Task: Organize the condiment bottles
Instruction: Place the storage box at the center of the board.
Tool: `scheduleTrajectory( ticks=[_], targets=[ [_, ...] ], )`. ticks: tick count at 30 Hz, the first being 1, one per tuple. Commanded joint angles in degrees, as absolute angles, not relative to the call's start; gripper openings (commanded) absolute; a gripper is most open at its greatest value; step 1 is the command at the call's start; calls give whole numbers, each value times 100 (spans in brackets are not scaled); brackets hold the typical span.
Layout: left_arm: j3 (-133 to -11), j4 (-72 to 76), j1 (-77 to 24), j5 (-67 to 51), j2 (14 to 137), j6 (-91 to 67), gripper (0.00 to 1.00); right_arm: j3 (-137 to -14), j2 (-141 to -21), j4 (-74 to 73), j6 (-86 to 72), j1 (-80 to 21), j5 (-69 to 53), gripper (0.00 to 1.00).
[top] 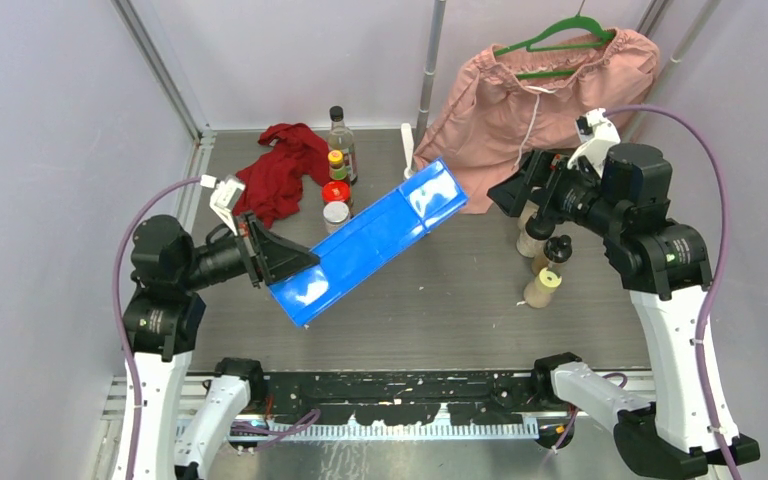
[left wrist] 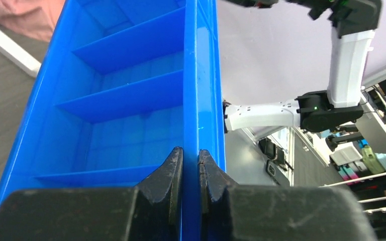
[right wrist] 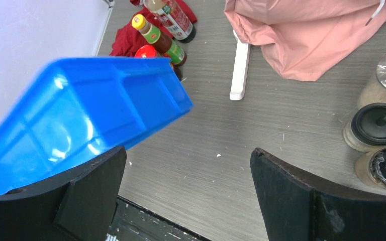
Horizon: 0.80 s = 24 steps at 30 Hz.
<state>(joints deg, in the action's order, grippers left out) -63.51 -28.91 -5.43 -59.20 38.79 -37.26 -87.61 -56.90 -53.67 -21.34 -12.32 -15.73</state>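
Condiment bottles (top: 336,190) sat in two bunches on the table (top: 440,300), none in the tray. Four stood in a line near the far left corner, just beside the red cloth (top: 280,170). Four more stood close to the right edge.

Your left gripper (left wrist: 191,156) was clamped shut on one long wall of the blue tray (left wrist: 204,75). That makes sense to me, since a thin wall is about the only thing a small claw can pinch on something that wide. The tray looked tipped and lifted off the table, running diagonally between the two bunches, with its compartments empty. My guess is you were bringing it to the middle so both arms could reach it.

Your right gripper (right wrist: 186,155) hung over the right-hand bunch with its jaws wide apart and nothing in them, presumably ready for a first pick.

One worry is that a one-wall pinch lets the tray swing, and the left bunch was right next to it.
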Motion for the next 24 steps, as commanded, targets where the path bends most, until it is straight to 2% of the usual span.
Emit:
scheduleTrajectory(
  ticks=[1, 7, 14, 18, 24],
  targets=[
    [-6141, -2911, -613, -5864, 3871, -3131, 1, -9179, -5741, -5525, -2093, -1263, -1400, 100],
    [-5751, -3777, -1559, -4191, 4251, -2280, 0, -9025, -5672, -5455, -2220, -1258, -1447, 100],
    [-5716, -3761, -4064, -1945, 5155, -1997, 0, -8659, -5491, -5365, -2237, -1265, -1447, 100],
    [-5762, -3570, -4870, -1323, 5572, -2042, 0, -8508, -5376, -5384, -2194, -1264, -1431, 100],
    [-5679, -3551, -5394, -771, 5902, -2108, 0, -8275, -5245, -5384, -2114, -1263, -1447, 100]
  ],
)
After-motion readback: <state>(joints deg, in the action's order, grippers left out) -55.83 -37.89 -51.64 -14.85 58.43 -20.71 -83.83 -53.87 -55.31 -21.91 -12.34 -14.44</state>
